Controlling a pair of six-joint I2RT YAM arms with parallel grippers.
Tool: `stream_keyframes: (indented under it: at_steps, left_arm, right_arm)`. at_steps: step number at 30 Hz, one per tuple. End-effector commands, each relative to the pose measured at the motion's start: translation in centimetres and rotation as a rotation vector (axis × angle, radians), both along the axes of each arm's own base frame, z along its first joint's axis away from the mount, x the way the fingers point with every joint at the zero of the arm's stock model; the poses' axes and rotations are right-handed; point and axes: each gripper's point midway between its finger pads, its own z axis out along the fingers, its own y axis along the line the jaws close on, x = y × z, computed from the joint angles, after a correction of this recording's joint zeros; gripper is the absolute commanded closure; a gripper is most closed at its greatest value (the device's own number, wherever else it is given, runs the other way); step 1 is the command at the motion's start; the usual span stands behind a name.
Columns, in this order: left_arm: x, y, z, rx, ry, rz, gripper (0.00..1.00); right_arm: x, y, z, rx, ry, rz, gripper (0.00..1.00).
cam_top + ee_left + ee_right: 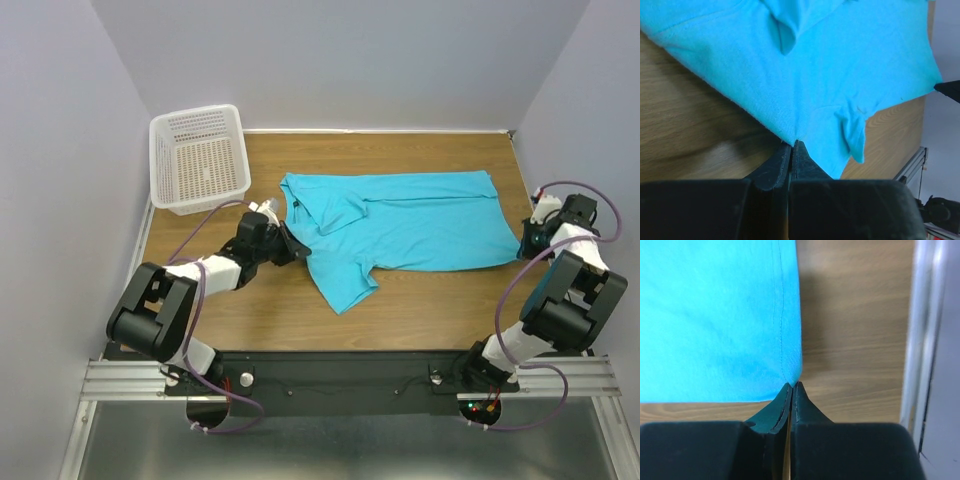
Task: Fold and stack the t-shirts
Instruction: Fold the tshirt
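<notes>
Centrally, a turquoise shirt [420, 225] lies spread on the surface [430, 305], its hem near the right edge and one sleeve pointing down-frame. The left claw [792, 145] is clenched on its left edge, the right claw [791, 386] on the lower right hem corner. Bare wood shows below the shirt. A basket [196, 112] sits upper left.

At the far left corner of my brown wood-grain table top [430, 300] I see a white plastic mesh basket [197, 112], upright, beside the left wall. Plain grey walls [340, 60] enclose three sides. A ribbed aluminium rail [130, 380] runs along the near edge.
</notes>
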Motion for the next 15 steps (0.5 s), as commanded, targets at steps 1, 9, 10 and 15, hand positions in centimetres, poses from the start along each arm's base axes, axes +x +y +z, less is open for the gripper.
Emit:
stream_keyframes:
  at_steps: [1,9,10,15]
  left_arm:
    - [1.3,-1.1,4.9,-0.077,-0.103,-0.016,1.00]
    - [1.6,-0.9,6.2,-0.092,-0.120,-0.007,1.00]
    - [1.7,-0.8,6.4,-0.093,-0.123,-0.004,1.00]
    - [2.3,0.1,7.4,-0.113,-0.141,0.021,1.00]
  right_arm:
    - [2.8,-0.7,5.0,-0.003,-0.161,-0.033,0.99]
    - [3.7,-0.5,5.5,0.042,-0.185,-0.047,0.99]
    - [3.9,-0.4,5.6,0.050,-0.192,-0.043,0.99]
    - [5.4,-0.7,6.7,0.082,-0.225,-0.058,0.99]
